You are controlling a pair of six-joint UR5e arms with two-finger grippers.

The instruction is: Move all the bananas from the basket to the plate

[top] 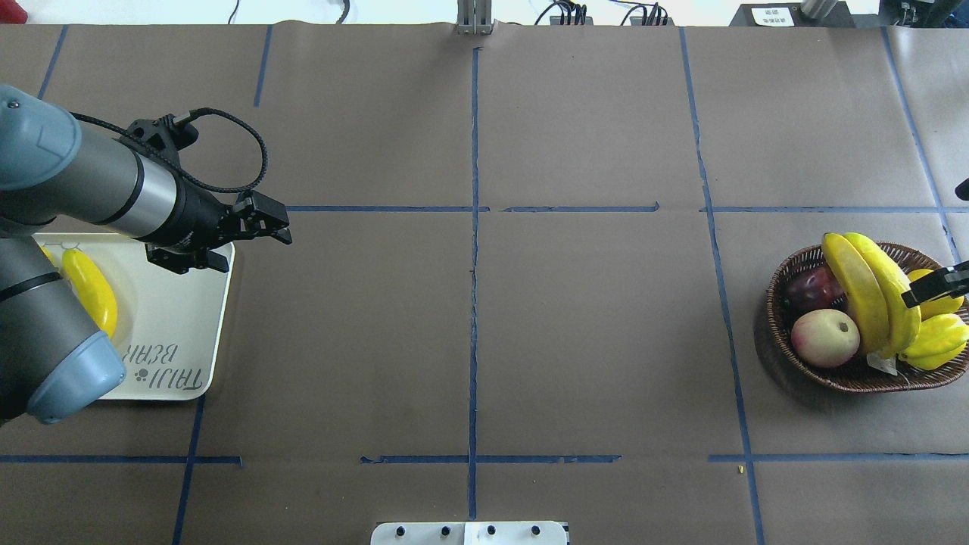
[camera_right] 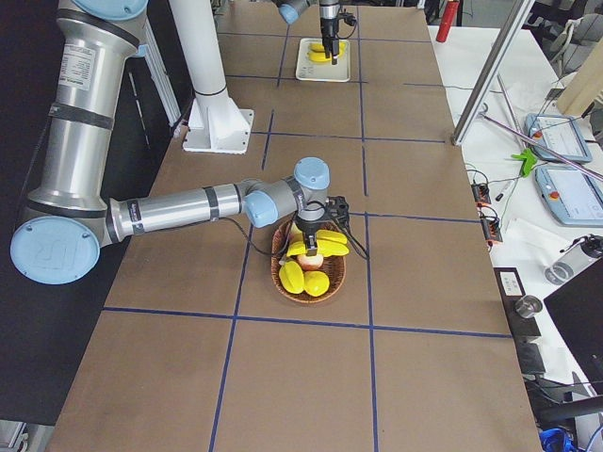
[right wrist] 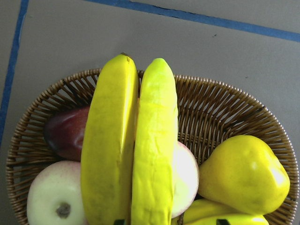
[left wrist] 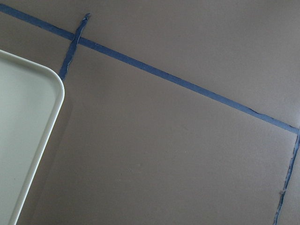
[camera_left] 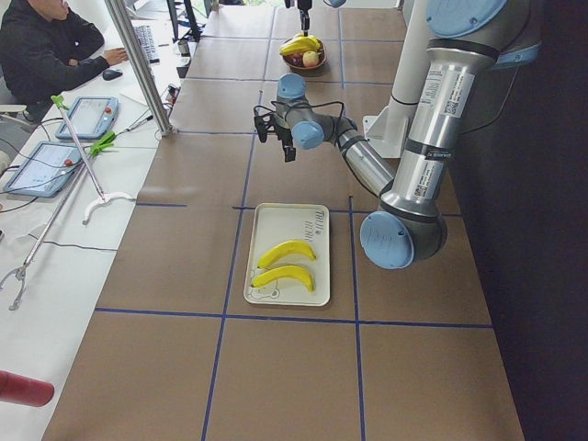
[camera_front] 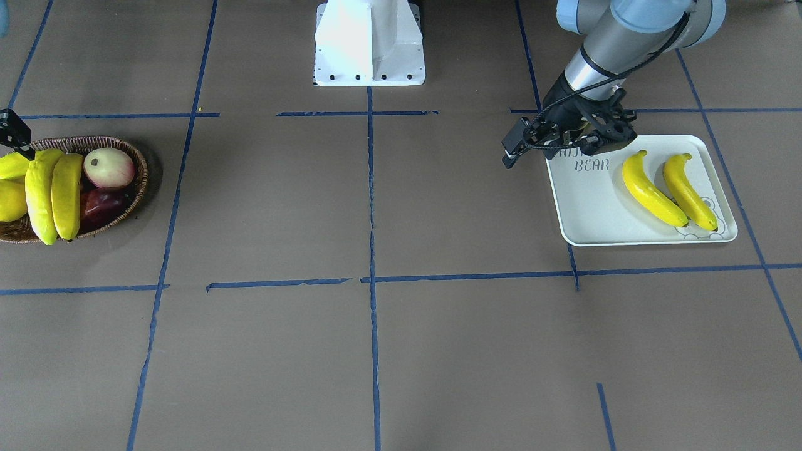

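Two bananas (camera_front: pixel 41 194) (camera_front: pixel 66 194) lie side by side across the brown wicker basket (camera_front: pixel 135 163); they also show in the overhead view (top: pixel 870 291) and the right wrist view (right wrist: pixel 154 150). Two more bananas (camera_front: pixel 651 191) (camera_front: pixel 689 191) lie on the white plate (camera_front: pixel 589 213), which also shows overhead (top: pixel 174 318). My right gripper (top: pixel 939 286) hovers open over the basket, its fingertips (right wrist: pixel 117 221) wide apart at the bananas' near end. My left gripper (top: pixel 272 223) is open and empty, above the table just off the plate's corner (left wrist: pixel 47 93).
The basket also holds a pale peach-like fruit (camera_front: pixel 109 168), a dark red fruit (camera_front: pixel 103 203) and stubby yellow fruits (top: pixel 939 341). The white robot base (camera_front: pixel 369 44) stands at the table's edge. Blue tape lines cross the brown table. An operator (camera_left: pixel 46 46) sits beside the table.
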